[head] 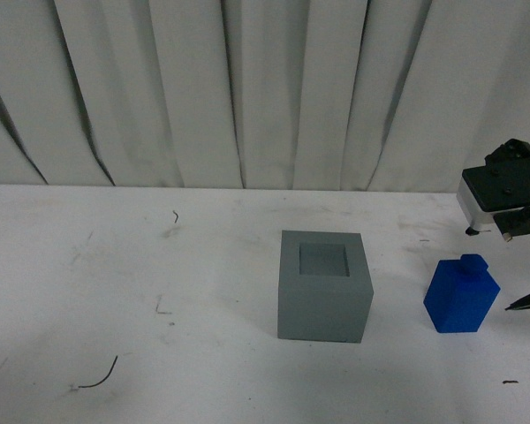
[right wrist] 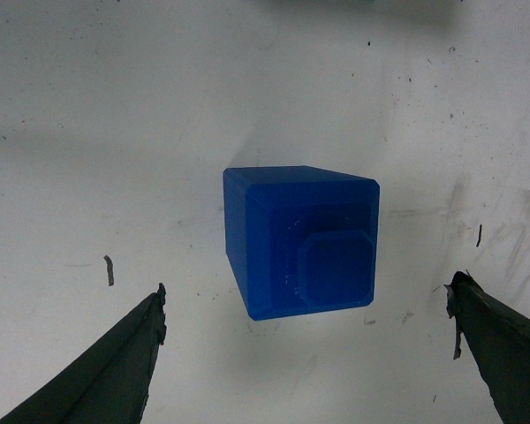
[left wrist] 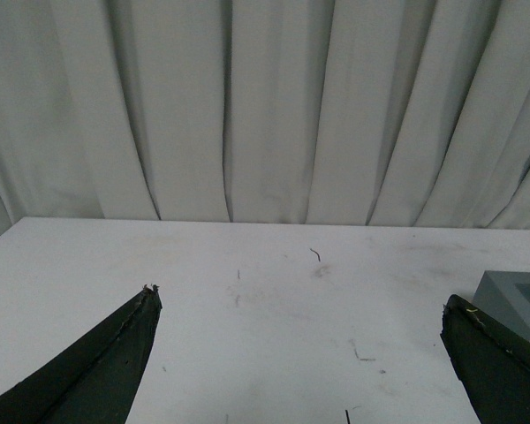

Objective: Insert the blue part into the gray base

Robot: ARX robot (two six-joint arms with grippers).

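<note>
Blue part (head: 461, 296) standing upright on the table (head: 115, 291), to the right of the gray base (head: 324, 287), near it but not touching. Its long axis is vertical with the stud uppermost, and its sides look turned somewhat relative to the base. The right gripper (right wrist: 307, 291) hangs above the part, jaws spread wide and empty, with the block seen between them. The left gripper (left wrist: 300, 300) is likewise wide and empty, held high and away from the base. Note the risks: if you descend off-centre, one finger may strike the top edge and topple the tall block; if you leave its turn uncorrected, its corners may catch on the rim of the upward-facing recess
</note>
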